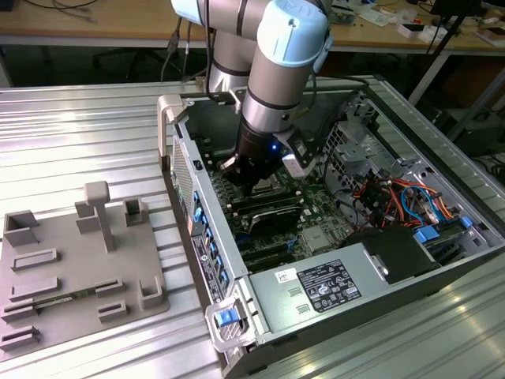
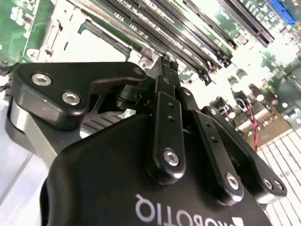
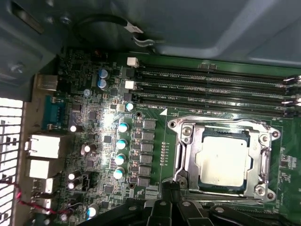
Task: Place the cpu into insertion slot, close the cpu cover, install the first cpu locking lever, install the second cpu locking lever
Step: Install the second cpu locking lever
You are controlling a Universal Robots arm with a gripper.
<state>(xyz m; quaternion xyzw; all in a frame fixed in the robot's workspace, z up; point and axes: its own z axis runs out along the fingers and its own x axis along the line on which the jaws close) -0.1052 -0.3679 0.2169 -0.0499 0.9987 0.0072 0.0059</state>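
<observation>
The cpu [image 3: 221, 162], a dull silver square, lies in its socket on the green motherboard in the first wrist view. The silvery cpu cover [image 3: 257, 160] lies flat around it as a frame. One thin locking lever [image 3: 221, 118] runs along one socket edge, and another [image 3: 178, 157] runs along the adjoining edge. My gripper [image 3: 170, 187] is shut, its black tips together at the end of that second lever by the socket's corner. Whether the tips touch the lever I cannot tell. In the second wrist view the gripper [image 2: 164, 63] points down at the board. In the exterior view the gripper [image 1: 254, 183] is inside the open computer case.
Long memory slots [image 3: 211, 84] run beside the socket, and blue-topped capacitors [image 3: 122, 141] stand on its other side. The case walls [image 1: 185, 158], a power supply [image 1: 331, 284] and bundled cables [image 1: 402, 201] close in around the arm. A grey fixture plate [image 1: 71, 268] lies on the table outside.
</observation>
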